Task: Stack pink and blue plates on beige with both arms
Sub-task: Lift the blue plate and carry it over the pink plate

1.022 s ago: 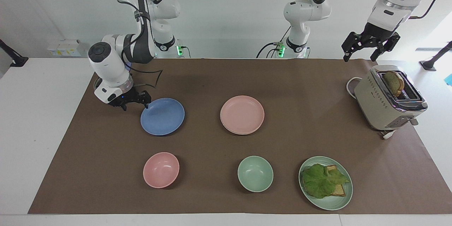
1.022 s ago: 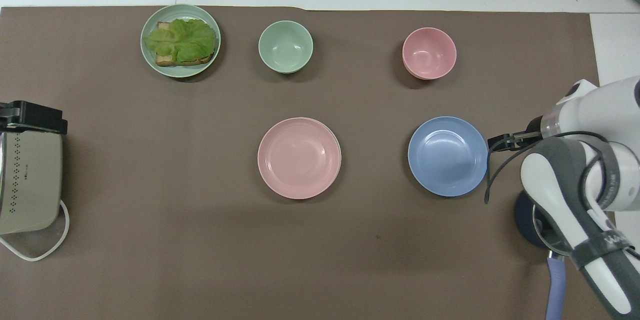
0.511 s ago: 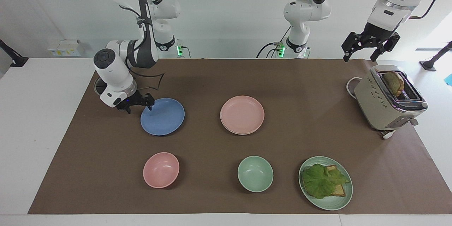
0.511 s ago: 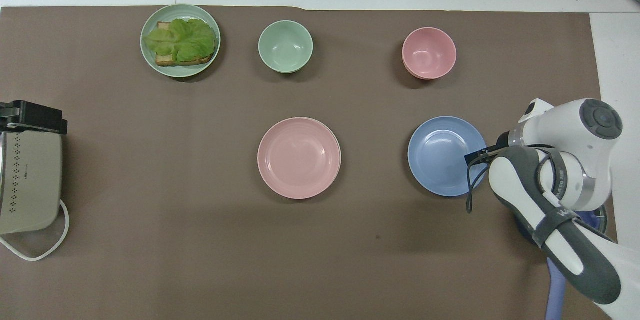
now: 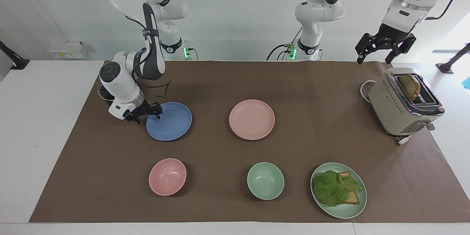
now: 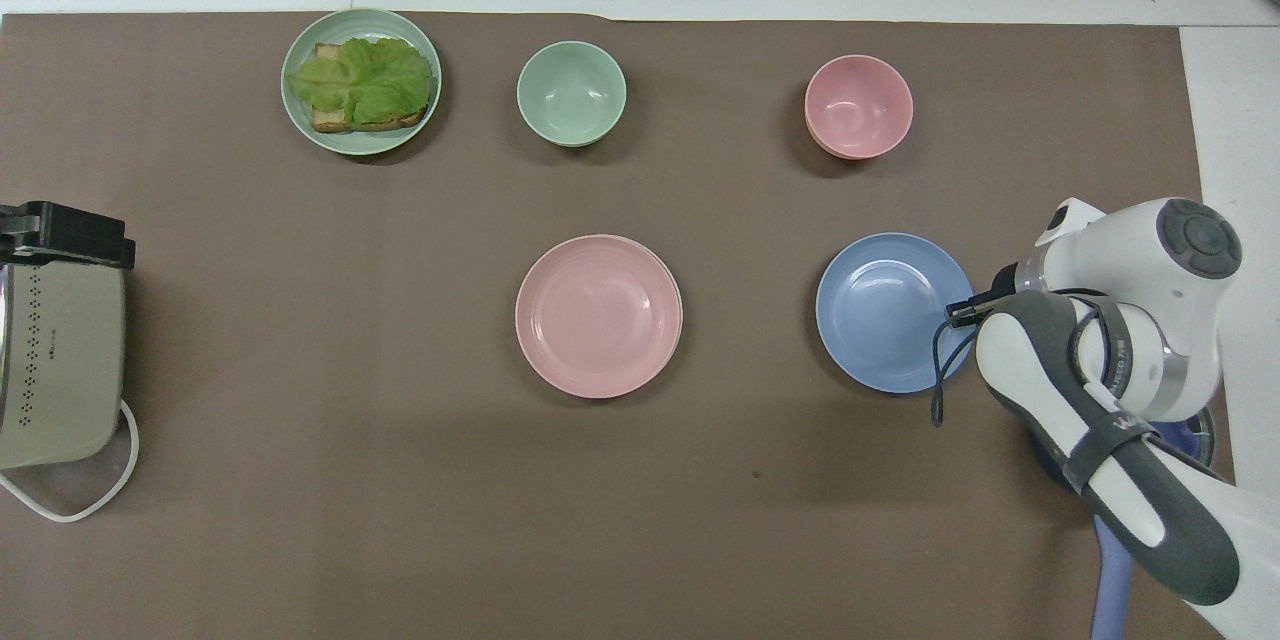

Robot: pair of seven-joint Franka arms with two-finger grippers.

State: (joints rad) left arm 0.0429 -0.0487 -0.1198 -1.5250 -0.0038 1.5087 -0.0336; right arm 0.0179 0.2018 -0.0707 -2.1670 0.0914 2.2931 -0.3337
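- Facing view, plates: three show their faces, one blue plate (image 5: pixel 172 123), one pink plate (image 5: pixel 252 117) and one pale green plate (image 5: pixel 361 200) that carries toast under a lettuce leaf (image 5: pixel 334 187).
- A pale second rim shows under the pink plate's edge, so another plate lies beneath it. Its colour cannot be told for sure.
- Bowls: two, one pink bowl (image 5: pixel 167 176) and one green bowl (image 5: pixel 265 180), both farther from the robots than the blue and pink plates.
- Toaster (image 5: pixel 396 110): one, beige, at the left arm's end of the table, with one bread slice (image 5: pixel 409 85) standing in a slot.
- The blue plate lies flat toward the right arm's end, beside the pink plate and nearer to the robots than the pink bowl.
- Arms: two. The right gripper (image 5: pixel 152 113) is low at the blue plate's rim, on the side toward the right arm's end. Whether it grips the rim cannot be told.
- The left gripper (image 5: pixel 383 49) hangs raised near the toaster, fingers spread, holding nothing.
- A brown mat (image 5: pixel 312 80) covers most of a white table (image 5: pixel 36 136), and a plain white wall (image 5: pixel 238 14) rises where the arms' bases stand.
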